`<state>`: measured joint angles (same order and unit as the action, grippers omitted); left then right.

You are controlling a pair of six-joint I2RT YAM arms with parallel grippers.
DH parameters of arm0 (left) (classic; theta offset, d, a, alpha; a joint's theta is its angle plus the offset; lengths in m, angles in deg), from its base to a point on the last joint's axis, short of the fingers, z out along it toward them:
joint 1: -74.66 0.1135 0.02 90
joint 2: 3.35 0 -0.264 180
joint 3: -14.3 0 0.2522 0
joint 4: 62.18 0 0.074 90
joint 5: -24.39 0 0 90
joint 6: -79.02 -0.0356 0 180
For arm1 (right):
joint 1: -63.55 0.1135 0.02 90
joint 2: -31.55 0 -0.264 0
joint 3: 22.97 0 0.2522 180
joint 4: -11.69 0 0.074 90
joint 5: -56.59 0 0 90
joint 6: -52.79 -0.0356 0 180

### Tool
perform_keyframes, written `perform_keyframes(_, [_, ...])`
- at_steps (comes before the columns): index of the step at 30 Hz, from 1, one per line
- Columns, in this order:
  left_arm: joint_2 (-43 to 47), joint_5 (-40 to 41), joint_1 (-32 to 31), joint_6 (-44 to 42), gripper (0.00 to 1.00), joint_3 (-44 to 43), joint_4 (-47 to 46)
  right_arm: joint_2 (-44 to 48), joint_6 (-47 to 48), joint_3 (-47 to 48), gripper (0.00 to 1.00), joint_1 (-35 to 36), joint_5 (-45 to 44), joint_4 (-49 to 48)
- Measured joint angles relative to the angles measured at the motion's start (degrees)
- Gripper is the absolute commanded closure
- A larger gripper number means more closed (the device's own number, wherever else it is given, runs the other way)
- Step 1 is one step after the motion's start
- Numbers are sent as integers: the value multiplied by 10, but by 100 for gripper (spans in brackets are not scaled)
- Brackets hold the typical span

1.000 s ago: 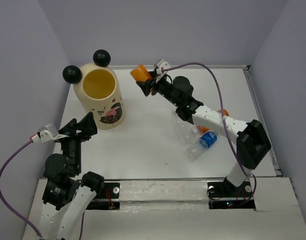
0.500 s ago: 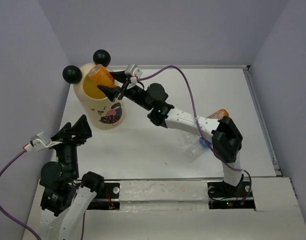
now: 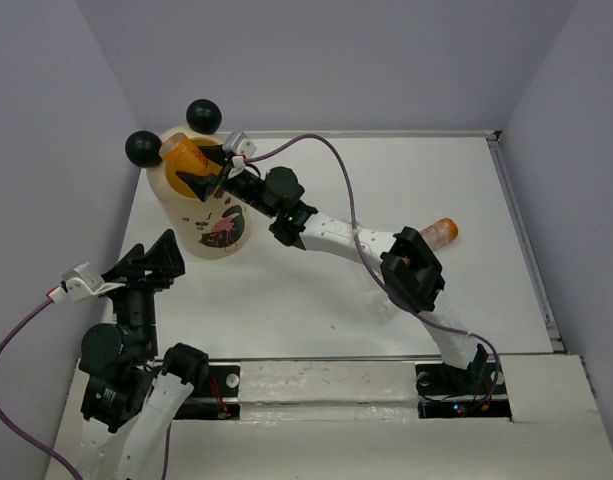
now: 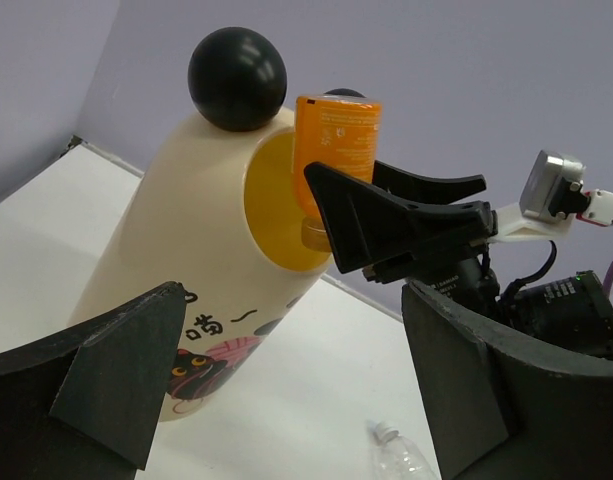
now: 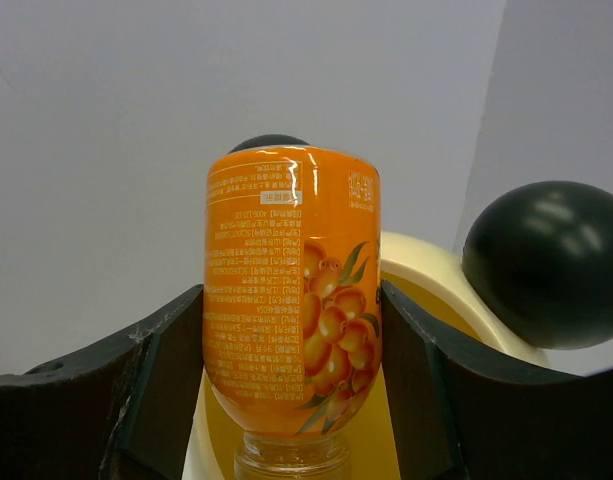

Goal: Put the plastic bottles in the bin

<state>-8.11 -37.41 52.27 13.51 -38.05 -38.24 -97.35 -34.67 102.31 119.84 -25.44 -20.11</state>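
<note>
My right gripper (image 3: 199, 172) is shut on an orange plastic bottle (image 3: 182, 155) and holds it neck-down over the mouth of the cream-yellow bin (image 3: 218, 225). In the right wrist view the bottle (image 5: 291, 300) sits between both fingers, with the bin's rim (image 5: 426, 270) just behind. The left wrist view shows the same bottle (image 4: 338, 140) at the bin's opening (image 4: 186, 260). A second orange bottle (image 3: 439, 230) lies on the table at the right. A clear bottle (image 4: 401, 458) lies on the table; the right arm hides most of it from above. My left gripper (image 3: 151, 262) is open and empty, near the bin's front.
The bin's two black ball ears (image 3: 143, 148) (image 3: 203, 114) flank the held bottle. The right arm (image 3: 336, 235) stretches diagonally across the white table (image 3: 316, 290). Grey walls close off the back and both sides.
The right arm has swung left with the orange bottle, from the back middle of the table to over the bin's mouth. The left arm shifted slightly, then stayed still.
</note>
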Motion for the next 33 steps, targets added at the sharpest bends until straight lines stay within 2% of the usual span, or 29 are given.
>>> perform_keyframes(2, [0,-2,0,0,1,0,-2,-8,3,5,64,0,-5,-1])
perform_keyframes(5, [0,-3,0,0,1,0,-2,-18,9,10,54,0,-18,-4])
perform_keyframes(8, [0,-4,0,0,1,0,-2,-29,14,12,39,0,-29,-14])
perform_keyframes(9, [0,-5,0,0,1,0,-2,-32,16,12,32,0,-31,-17])
perform_keyframes(12, [0,-7,0,0,1,0,-3,-33,19,7,20,0,-38,-20])
perform_keyframes(18, [-4,-11,0,0,1,4,-5,-26,23,-33,8,0,-43,-29])
perform_keyframes(26, [-7,-15,0,0,1,4,-6,36,15,-118,10,0,-38,-30])
perform_keyframes(29, [-13,-24,0,0,1,4,-7,79,5,-158,21,0,-39,-33])
perform_keyframes(30, [-16,-28,0,0,1,4,-8,94,2,-172,29,0,-40,-33])
perform_keyframes(33, [-35,-61,0,3,1,4,-13,167,-11,-250,45,0,-51,-25])
